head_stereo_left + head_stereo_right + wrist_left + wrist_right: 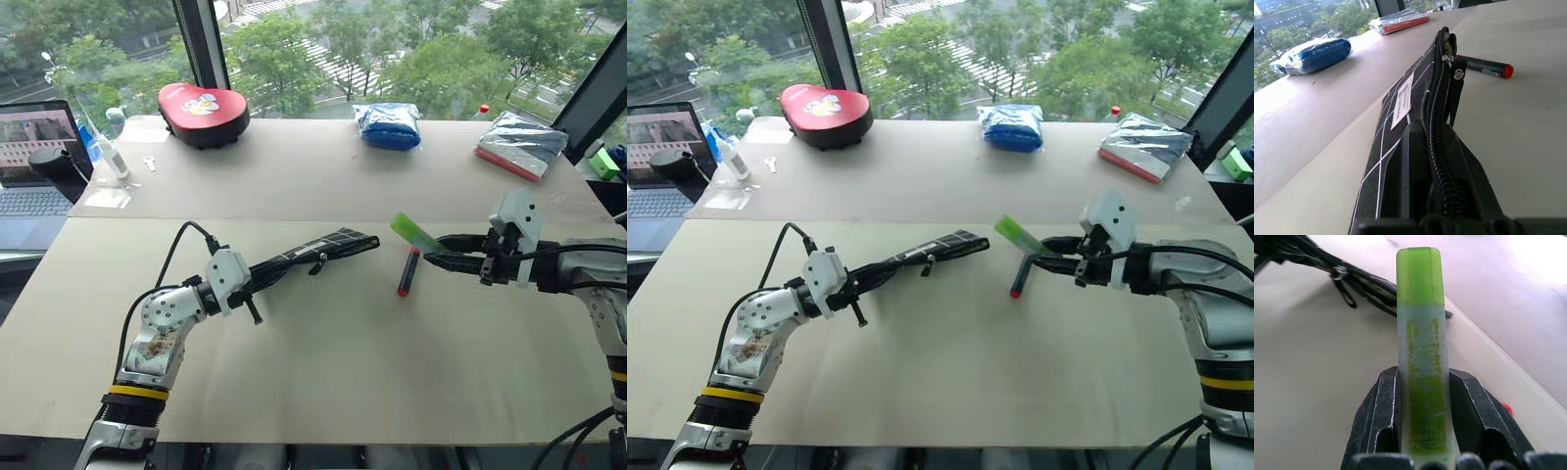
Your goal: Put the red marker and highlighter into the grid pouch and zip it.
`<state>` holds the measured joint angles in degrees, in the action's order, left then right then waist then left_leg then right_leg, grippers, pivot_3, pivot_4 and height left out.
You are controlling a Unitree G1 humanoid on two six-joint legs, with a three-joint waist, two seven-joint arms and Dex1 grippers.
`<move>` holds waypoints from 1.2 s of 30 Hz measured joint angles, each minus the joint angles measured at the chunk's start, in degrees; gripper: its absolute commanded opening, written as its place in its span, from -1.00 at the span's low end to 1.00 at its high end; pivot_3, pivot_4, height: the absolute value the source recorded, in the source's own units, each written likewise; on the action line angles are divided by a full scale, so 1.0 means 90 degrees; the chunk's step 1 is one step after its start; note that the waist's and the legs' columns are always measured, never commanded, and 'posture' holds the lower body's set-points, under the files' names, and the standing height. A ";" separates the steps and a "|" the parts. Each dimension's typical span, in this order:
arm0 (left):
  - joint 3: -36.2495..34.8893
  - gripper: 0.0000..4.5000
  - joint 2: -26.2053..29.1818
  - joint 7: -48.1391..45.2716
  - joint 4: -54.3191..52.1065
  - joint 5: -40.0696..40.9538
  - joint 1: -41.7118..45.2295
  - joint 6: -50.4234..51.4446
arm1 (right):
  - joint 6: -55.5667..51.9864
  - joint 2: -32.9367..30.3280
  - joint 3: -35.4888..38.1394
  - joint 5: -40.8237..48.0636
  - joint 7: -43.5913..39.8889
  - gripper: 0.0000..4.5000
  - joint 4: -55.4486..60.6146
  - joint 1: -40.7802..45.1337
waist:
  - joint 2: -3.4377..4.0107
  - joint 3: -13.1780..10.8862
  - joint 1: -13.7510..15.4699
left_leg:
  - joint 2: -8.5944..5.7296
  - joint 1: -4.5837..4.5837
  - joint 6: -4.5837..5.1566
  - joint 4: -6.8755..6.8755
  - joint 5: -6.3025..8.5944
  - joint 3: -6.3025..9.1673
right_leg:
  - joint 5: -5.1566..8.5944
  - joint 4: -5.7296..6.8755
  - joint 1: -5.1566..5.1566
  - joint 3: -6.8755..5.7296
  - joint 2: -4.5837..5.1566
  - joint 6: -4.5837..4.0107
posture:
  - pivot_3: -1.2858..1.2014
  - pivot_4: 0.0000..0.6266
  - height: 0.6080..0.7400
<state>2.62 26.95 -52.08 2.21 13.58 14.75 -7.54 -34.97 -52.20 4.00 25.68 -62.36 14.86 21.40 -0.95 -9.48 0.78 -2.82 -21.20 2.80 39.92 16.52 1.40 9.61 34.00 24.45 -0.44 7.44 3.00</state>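
- My right gripper (443,252) is clamped on the highlighter (415,234), one black finger (1382,418) pressed on each side of its pale green body; its darker green cap end sticks out past my fingertips, raised above the table (323,372) and aimed toward the grid pouch (312,254).
- My left gripper (257,279) is closed on one end of the grid pouch, holding it on edge above the table, zipper side up. The pouch stretches from my fingers toward the table's middle, its white label on the side panel and its black pull cord (1455,95) hanging down near the far end.
- The zipper (1437,122) stands parted at that far end of the pouch; nearer my fingers I cannot tell.
- The red marker (404,273) lies flat on the table near its middle, just below the held highlighter, between the pouch's free end and my right gripper. Its red cap points toward the far edge.
- Along the far edge sit a red rounded case (203,114) toward the left, a blue bundle (388,125) about midway and a silver packet with a red strip (520,145) toward the right corner.
- A laptop (35,162) stands open beyond the table's far left corner.
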 measured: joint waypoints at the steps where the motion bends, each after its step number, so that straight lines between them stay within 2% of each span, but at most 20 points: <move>1: 0.0001 -1.00 -0.0004 -0.0007 0.0002 0.0000 0.0000 -0.0001 | 0.0000 -0.0066 -0.0197 -0.0070 -0.0026 -0.55 0.0147 -0.0019 | 0.0000 0.0000 -0.0007 | 0.0001 0.0000 0.0000 0.0000 0.0000 0.0000 | 0.0000 0.0001 0.0001 -0.0001 0.0000 0.0000 | 0.03 -0.52 1.00; 9: 0.0046 -1.00 -0.0024 -0.0047 0.0021 -0.0012 0.0018 -0.0040 | 0.0155 0.0279 -0.1187 -0.0951 0.0385 -0.55 -0.0247 0.0275 | 0.0000 0.0000 -0.0019 | -0.0001 -0.0001 -0.0003 -0.0001 -0.0002 -0.0001 | 0.0000 0.0002 0.0006 0.0000 0.0000 0.0000 | 0.03 -0.52 1.00; 19: 0.0103 -1.00 -0.0018 -0.0082 0.0097 -0.0069 0.0008 -0.0278 | 0.0257 0.0359 -0.1296 -0.1128 0.0325 -0.55 -0.0523 0.0335 | 0.0000 0.0000 -0.0016 | -0.0001 -0.0004 -0.0002 -0.0001 -0.0001 -0.0001 | 0.0000 0.0000 0.0007 -0.0002 0.0000 0.0000 | 0.03 -0.52 1.00; 28: 0.0123 -1.00 -0.0012 -0.0130 0.0116 -0.0227 -0.0012 -0.0406 | -0.0161 0.0186 -0.0786 -0.0197 -0.0189 -0.55 0.0036 0.0197 | 0.0000 0.0000 -0.0013 | 0.0002 -0.0004 -0.0001 -0.0001 0.0000 0.0000 | 0.0000 0.0000 0.0006 -0.0003 0.0000 0.0000 | 0.03 -0.52 1.00; 36: 0.0130 -1.00 -0.0013 -0.0152 0.0160 -0.0244 -0.0010 -0.0454 | -0.0262 0.0123 -0.1154 -0.0716 0.0142 -0.55 -0.0418 0.0387 | 0.0000 0.0000 -0.0016 | 0.0000 -0.0004 -0.0001 -0.0001 -0.0001 -0.0001 | 0.0000 0.0000 0.0008 -0.0003 0.0000 0.0000 | 0.03 -0.52 1.00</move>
<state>3.79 26.84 -53.44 3.66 11.38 14.66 -11.62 -37.33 -51.10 -6.38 19.23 -61.08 11.09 24.89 -0.95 -9.48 0.64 -2.82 -21.24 2.79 39.91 16.51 1.40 9.61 34.00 24.52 -0.46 7.44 2.99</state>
